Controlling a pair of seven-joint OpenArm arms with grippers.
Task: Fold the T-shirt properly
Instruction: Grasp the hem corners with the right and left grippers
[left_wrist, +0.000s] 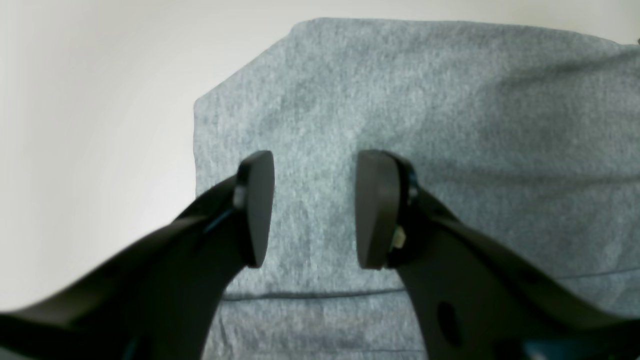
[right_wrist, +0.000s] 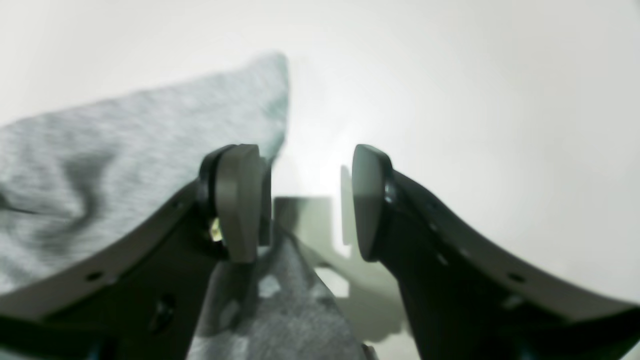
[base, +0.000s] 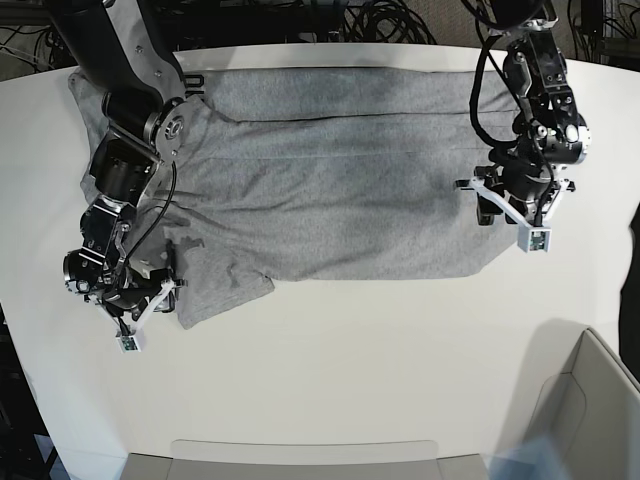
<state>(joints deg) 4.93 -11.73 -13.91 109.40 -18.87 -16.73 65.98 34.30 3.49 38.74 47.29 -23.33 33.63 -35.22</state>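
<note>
White tabletop (base: 330, 370) carries the grey T-shirt (base: 330, 200); my right claw (right_wrist: 305, 200) gapes low beside its sleeve, my left claw (left_wrist: 315, 210) hovers apart over the hem.

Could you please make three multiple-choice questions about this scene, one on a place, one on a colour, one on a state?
1. Where does the T-shirt lie?
A. spread on the white table
B. hanging off a chair
C. packed in a box

2. What colour is the T-shirt?
A. red
B. heather grey
C. navy blue

3. How do the fingers of the right gripper stand?
A. shut on a sleeve
B. shut on nothing
C. apart, with bare table seen between them

Answers: 1 A, the base view shows the cloth spread flat across the tabletop. 2 B, all three views show mottled grey fabric. 3 C, the right wrist view shows a clear gap between the two fingers, with no cloth gripped in it.
</note>
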